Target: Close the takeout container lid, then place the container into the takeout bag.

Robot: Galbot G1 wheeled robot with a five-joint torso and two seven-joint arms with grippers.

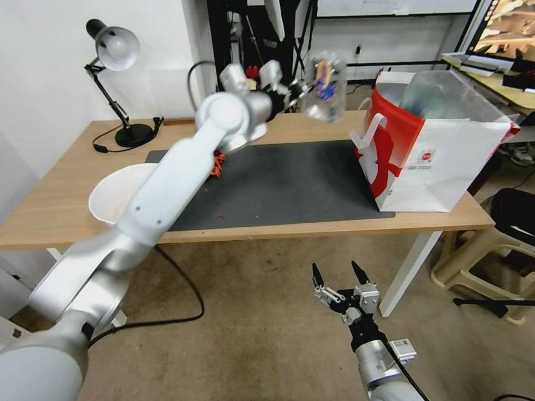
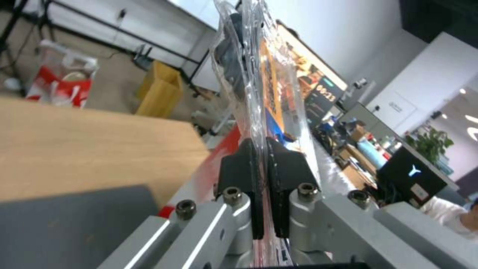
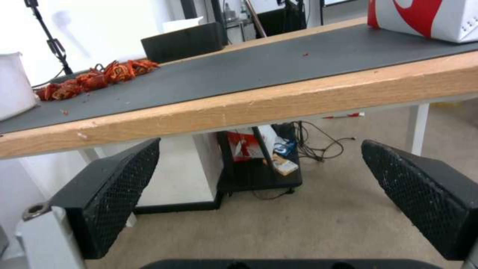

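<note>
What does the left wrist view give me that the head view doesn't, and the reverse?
Left wrist alone: close up, the left pincer has both pads clamped on the takeout container edge.

Head alone: the container is lifted above the table, just left of the takeout bag; the right pincer hangs open below the table edge; a white bowl sits behind the left arm.

Both: container, bag, table, black mat.

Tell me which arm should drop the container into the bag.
Left. The left gripper is shut on the closed takeout container, held in the air just beside the takeout bag. The right gripper hangs open and empty below the table edge.
</note>
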